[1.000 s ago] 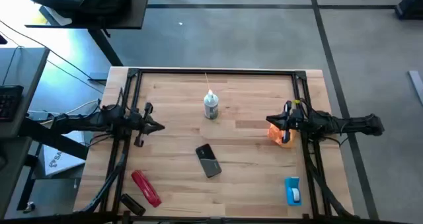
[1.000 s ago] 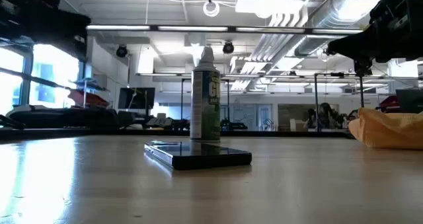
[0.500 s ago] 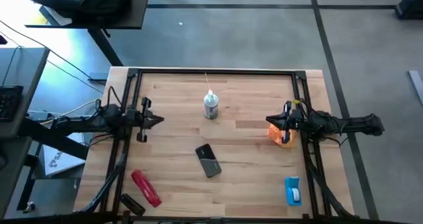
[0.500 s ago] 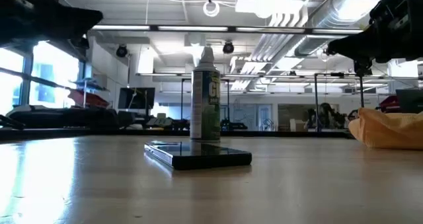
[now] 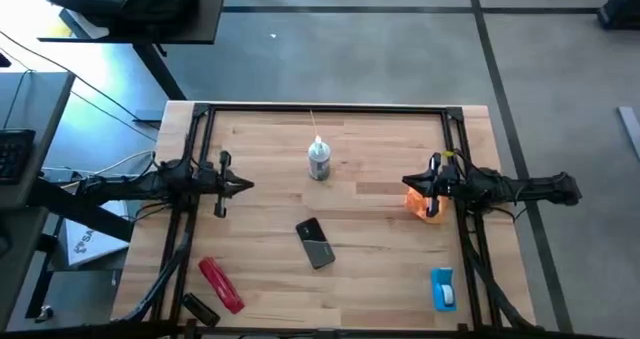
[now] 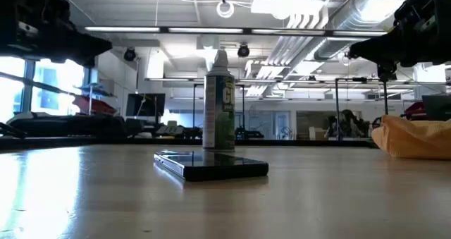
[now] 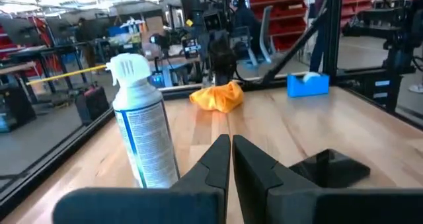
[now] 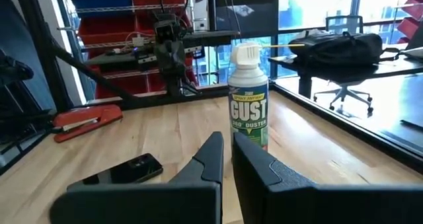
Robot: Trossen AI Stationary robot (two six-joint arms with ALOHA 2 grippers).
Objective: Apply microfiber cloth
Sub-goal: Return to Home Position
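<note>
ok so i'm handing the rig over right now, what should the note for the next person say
Left gripper: shut, empty, raised over the left of the table.
Right gripper: shut, empty, just above the orange microfiber cloth, which lies loose on the right side.
Black phone lies flat mid-table, spray can upright behind it.
Done: cloth set down. Left: nothing.

Low view: microfiber cloth point(image 6: 416, 137) cut off @ edge; high view: partly under right gripper point(image 5: 412, 184).
</note>
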